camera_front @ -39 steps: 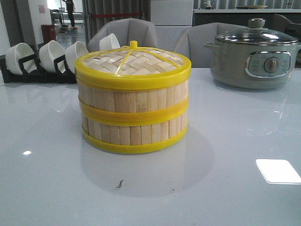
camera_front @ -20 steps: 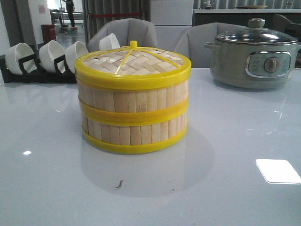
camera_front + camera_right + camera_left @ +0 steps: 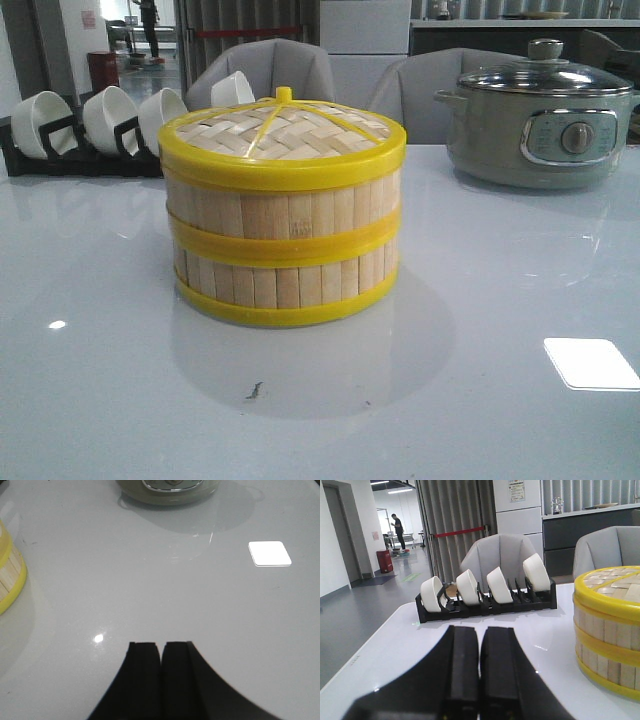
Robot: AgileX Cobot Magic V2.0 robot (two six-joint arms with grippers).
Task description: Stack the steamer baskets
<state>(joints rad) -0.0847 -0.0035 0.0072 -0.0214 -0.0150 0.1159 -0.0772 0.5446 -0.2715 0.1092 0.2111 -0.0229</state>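
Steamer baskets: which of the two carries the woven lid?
The upper steamer basket carries the woven lid directly on its rim. The lower steamer basket sits on the table and bears the upper one instead.

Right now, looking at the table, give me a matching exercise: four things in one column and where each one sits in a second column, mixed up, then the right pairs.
Things:
1. steamer baskets
2. woven lid
3. electric pot
4. white bowls

Places:
A. far right of the table
B. standing on edge in a black rack, far left
C. on top of the stack
D. centre of the table, one on the other

Pairs: 1-D, 2-C, 3-A, 4-B
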